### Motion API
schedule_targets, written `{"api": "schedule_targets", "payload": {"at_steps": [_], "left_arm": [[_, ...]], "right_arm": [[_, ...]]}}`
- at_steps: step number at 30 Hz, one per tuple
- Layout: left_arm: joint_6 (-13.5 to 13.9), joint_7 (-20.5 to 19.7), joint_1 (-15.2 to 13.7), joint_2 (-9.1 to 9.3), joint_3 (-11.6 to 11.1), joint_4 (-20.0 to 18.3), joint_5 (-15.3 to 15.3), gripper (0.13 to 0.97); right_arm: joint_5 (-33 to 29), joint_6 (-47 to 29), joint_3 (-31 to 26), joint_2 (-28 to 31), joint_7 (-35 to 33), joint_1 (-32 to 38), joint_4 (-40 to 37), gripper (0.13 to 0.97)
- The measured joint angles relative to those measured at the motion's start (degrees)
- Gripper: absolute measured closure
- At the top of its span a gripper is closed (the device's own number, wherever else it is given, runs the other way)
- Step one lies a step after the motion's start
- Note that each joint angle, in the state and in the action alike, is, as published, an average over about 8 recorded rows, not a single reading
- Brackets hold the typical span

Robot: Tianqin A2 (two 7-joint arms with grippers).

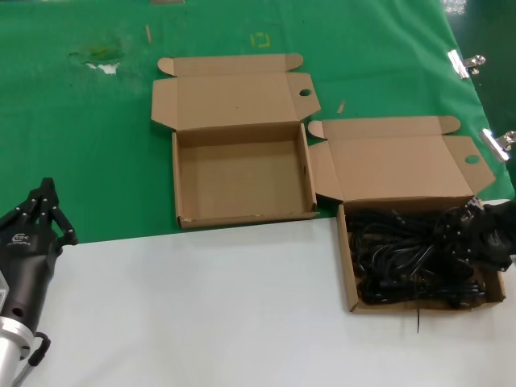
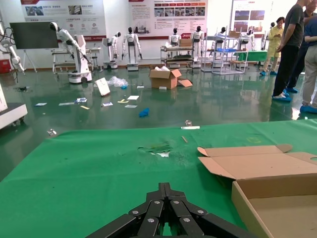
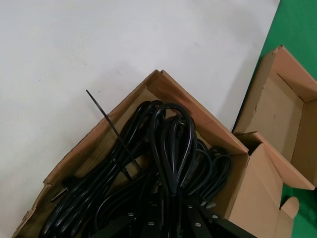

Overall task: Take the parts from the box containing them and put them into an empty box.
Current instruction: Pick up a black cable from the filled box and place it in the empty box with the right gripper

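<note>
The empty box (image 1: 242,177) lies open on the green cloth at the middle, lid flap back; it also shows in the left wrist view (image 2: 277,218) and the right wrist view (image 3: 277,114). The box containing the parts (image 1: 344,258) sits to its right on the white table, full of tangled black power cords (image 1: 395,258). My right gripper (image 1: 466,234) is down in that box at its right side, shut on a looped cord bundle (image 3: 171,144) that runs between its fingers (image 3: 173,201). My left gripper (image 1: 47,187) is parked at the lower left, shut and empty (image 2: 165,187).
A thin black cable tie (image 3: 106,119) sticks out over the full box's front wall (image 1: 418,321). Metal clips (image 1: 463,63) hold the green cloth (image 1: 97,145) at the right edge. The cloth has a torn patch (image 1: 97,58) at the far left.
</note>
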Motion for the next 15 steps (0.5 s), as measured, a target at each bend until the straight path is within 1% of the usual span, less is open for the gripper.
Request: {"api": "schedule_targets", "payload": {"at_steps": [6, 15], "left_arm": [[0.0, 0.0, 0.0, 0.0, 0.0, 0.0, 0.0, 0.957], [0.0, 0.0, 0.0, 0.0, 0.0, 0.0, 0.0, 0.957]], "right_arm": [[0.43, -0.32, 0.54, 1.01, 3.26, -0.44, 2.35, 0.919], [1.0, -0.4, 1.43, 0.82, 11.41, 1.11, 5.95, 0.919]]}}
